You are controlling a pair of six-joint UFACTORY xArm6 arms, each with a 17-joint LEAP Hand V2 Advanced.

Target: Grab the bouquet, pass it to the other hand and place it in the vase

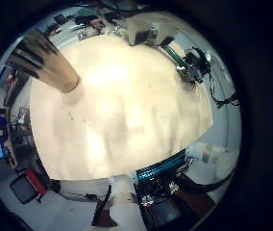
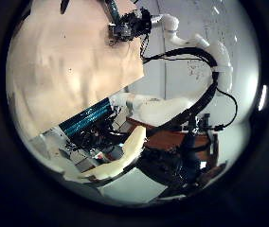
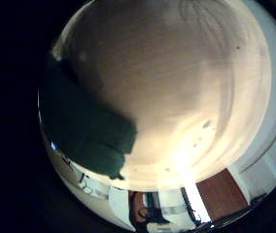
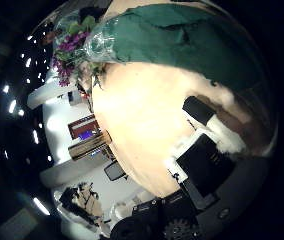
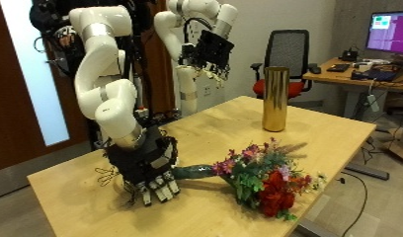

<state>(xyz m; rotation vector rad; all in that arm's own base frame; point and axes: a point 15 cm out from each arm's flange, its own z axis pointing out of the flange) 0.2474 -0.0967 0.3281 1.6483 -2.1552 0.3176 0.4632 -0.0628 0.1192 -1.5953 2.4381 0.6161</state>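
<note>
A pale wooden worktop (image 5: 214, 138) is seen in an office room. The right hand (image 5: 146, 168) is lowered onto it, fingers (image 5: 157, 190) open beside the green-wrapped stems of one red and purple flower bouquet (image 5: 261, 176), whose blooms lie beyond the fingers. The left hand (image 5: 206, 49) is held high, fingers relaxed. One tall golden cylindrical vase (image 5: 274, 99) stands upright, well apart.
</note>
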